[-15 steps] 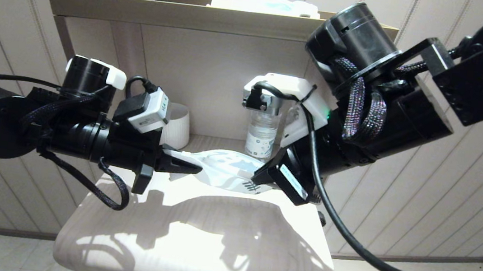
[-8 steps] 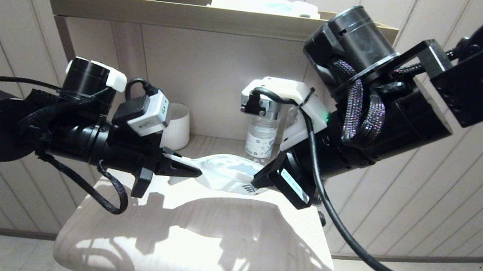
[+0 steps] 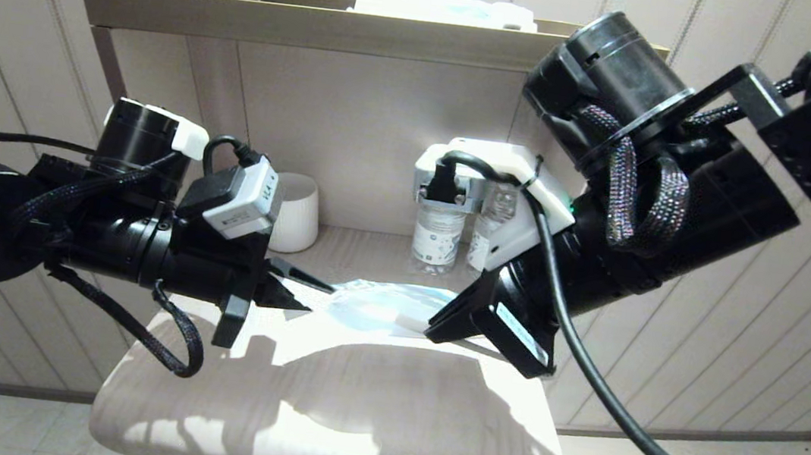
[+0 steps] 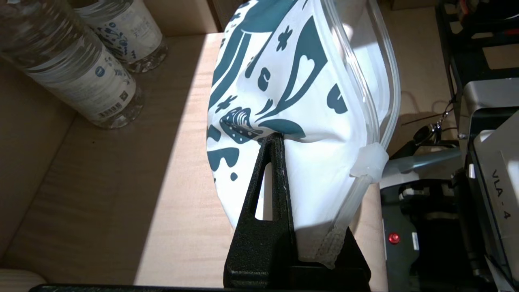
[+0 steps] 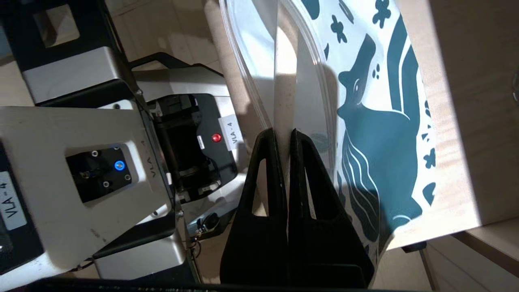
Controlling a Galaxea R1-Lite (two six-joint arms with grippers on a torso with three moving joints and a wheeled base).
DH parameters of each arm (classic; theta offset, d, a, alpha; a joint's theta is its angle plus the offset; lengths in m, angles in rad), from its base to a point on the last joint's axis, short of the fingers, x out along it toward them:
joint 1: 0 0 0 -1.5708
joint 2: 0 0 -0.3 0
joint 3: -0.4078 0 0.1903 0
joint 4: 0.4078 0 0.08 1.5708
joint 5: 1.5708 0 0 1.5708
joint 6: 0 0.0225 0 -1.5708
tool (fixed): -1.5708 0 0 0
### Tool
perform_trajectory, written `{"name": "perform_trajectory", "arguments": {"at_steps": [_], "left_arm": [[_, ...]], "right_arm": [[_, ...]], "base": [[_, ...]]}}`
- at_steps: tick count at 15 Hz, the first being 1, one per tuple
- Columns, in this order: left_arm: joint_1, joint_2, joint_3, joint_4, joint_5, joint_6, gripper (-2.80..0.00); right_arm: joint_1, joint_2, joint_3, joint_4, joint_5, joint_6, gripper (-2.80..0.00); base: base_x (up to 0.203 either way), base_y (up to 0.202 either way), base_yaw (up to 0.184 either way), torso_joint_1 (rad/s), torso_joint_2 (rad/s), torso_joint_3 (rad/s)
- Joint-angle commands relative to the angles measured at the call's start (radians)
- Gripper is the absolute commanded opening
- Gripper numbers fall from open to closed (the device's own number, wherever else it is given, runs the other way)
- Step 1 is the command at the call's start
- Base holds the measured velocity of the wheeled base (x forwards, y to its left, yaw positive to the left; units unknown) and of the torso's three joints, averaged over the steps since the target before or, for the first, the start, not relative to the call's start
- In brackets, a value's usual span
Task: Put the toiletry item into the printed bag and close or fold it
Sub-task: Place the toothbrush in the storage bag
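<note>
Left gripper (image 3: 291,292) at 9 o'clock of the scene, clamped on one end of the printed bag (image 3: 385,309); right gripper (image 3: 449,323) at 3 o'clock of the bag, pinched together on the opposite end, near the clear zip strip. Bag held slung between the two, just above the stool seat (image 3: 324,409).

Since a second ago: bag lowered and flattened from a raised, bulging arc; right wrist swung outward, left drawn slightly back. Judged as pulling the mouth taut ahead of closing or folding.

Slider (image 4: 371,158) visible on the zip track in the left wrist view; closure state not determinable. Toothbrush not visible in any view; contents of bag cannot be confirmed.

Water bottles (image 3: 439,235) and white cup (image 3: 296,211) below the shelf at 12 o'clock, apart from the bag.
</note>
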Motion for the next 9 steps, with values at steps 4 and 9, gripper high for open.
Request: {"name": "perform_trajectory", "arguments": {"at_steps": [4, 9], "left_arm": [[-0.016, -0.012, 0.014, 0.0, -0.007, 0.006, -2.8], [-0.023, -0.013, 0.023, 0.0, -0.009, 0.012, -2.8]], "right_arm": [[-0.023, -0.018, 0.001, 0.017, 0.063, -0.004, -2.8], [-0.035, -0.018, 0.004, 0.035, 0.08, -0.012, -2.8]], "base": [[0.0, 0.0, 0.0, 0.0, 0.0, 0.0], [0.0, 0.0, 0.0, 0.0, 0.0, 0.0]]}}
